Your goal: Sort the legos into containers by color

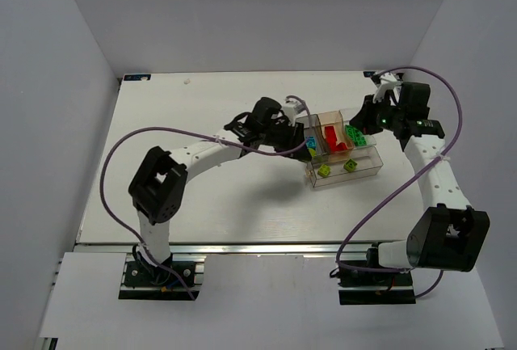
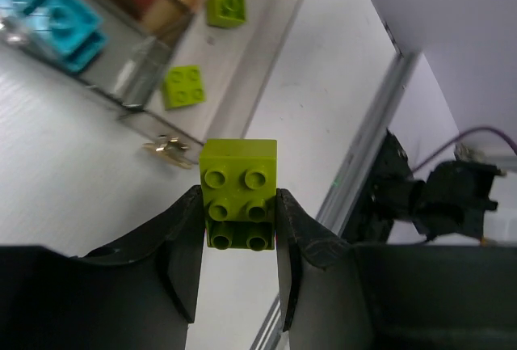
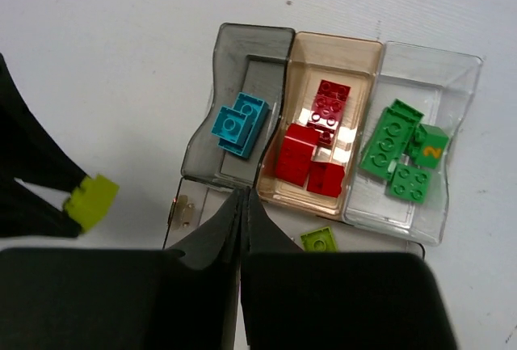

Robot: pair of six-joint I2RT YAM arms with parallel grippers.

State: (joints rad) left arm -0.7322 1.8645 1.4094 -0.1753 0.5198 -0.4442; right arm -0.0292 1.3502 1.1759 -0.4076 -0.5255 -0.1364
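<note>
My left gripper (image 2: 240, 208) is shut on a yellow-green lego (image 2: 239, 192), held just off the left end of the clear divided container (image 1: 378, 158). In the top view this gripper (image 1: 297, 145) sits beside the container's blue section. The held lego (image 3: 90, 201) also shows at the left of the right wrist view. Inside the box lie blue legos (image 3: 240, 124), red legos (image 3: 311, 152), green legos (image 3: 400, 156) and, in the front section, two yellow-green legos (image 2: 183, 86). My right gripper (image 3: 244, 198) is shut on nothing, above the container's right end.
A small metal latch (image 2: 167, 149) sticks out from the container's near corner. The table's front rail (image 2: 367, 156) runs well in front of the held lego. Purple cables loop over both arms (image 1: 448, 99).
</note>
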